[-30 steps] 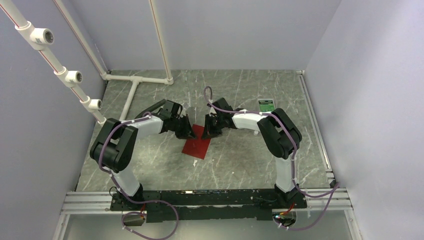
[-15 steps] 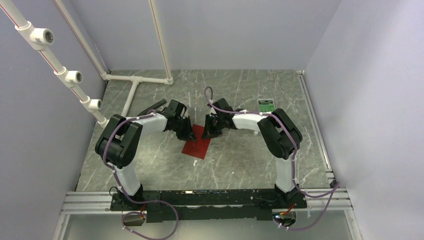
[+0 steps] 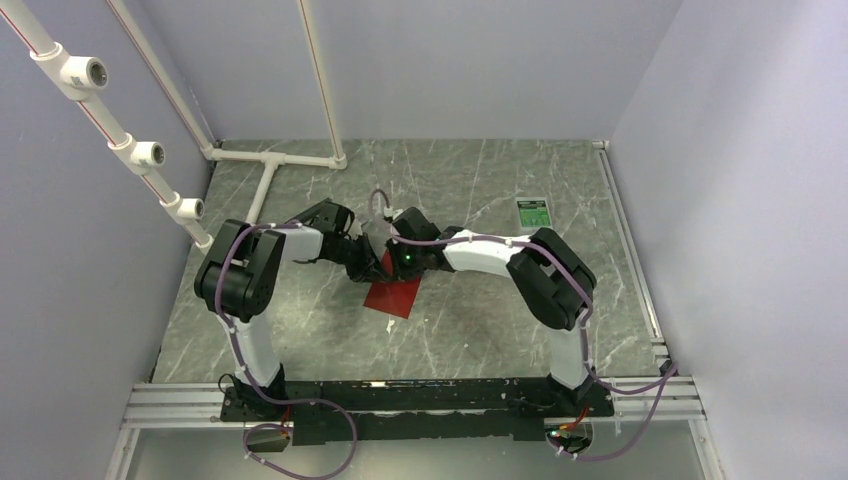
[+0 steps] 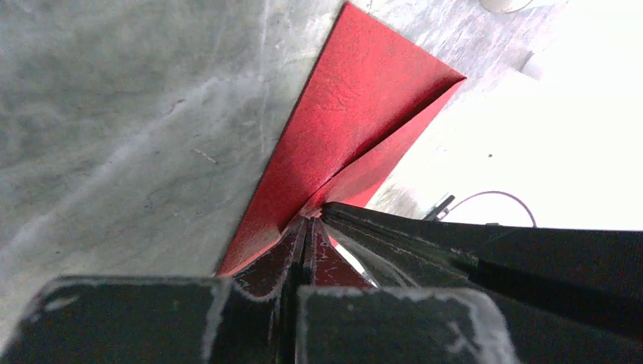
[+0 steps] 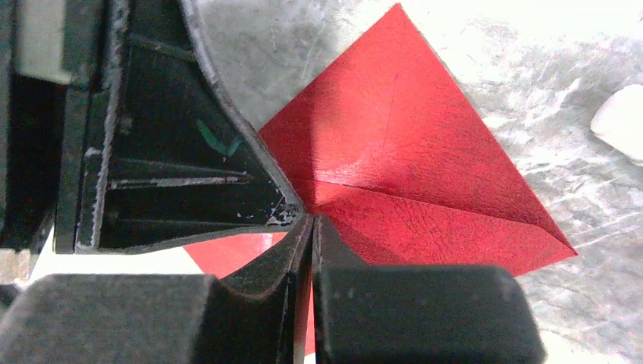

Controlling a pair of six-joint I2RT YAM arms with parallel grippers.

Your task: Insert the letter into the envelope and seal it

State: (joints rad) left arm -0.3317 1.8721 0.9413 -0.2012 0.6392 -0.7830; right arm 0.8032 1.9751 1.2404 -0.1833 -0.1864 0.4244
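Note:
The dark red envelope (image 3: pixel 394 294) lies flat in the middle of the table. It also shows in the left wrist view (image 4: pixel 356 121) and the right wrist view (image 5: pixel 409 174). My left gripper (image 3: pixel 367 268) and right gripper (image 3: pixel 387 262) meet over its far end. In the left wrist view, the left gripper (image 4: pixel 307 224) is shut, its tips on a fold of the envelope. In the right wrist view, the right gripper (image 5: pixel 311 220) is shut with its tips on the envelope where the seams meet, touching the left finger (image 5: pixel 189 167). The letter is out of view.
A small white-and-green box (image 3: pixel 532 212) lies at the back right. A white pipe frame (image 3: pixel 270 160) stands at the back left. Walls close in the table on three sides, and a metal rail (image 3: pixel 400 395) runs along the near edge.
My right gripper has moved left over the envelope's far end until it meets the left gripper. The left wrist has turned and shifted slightly. The envelope has not moved.

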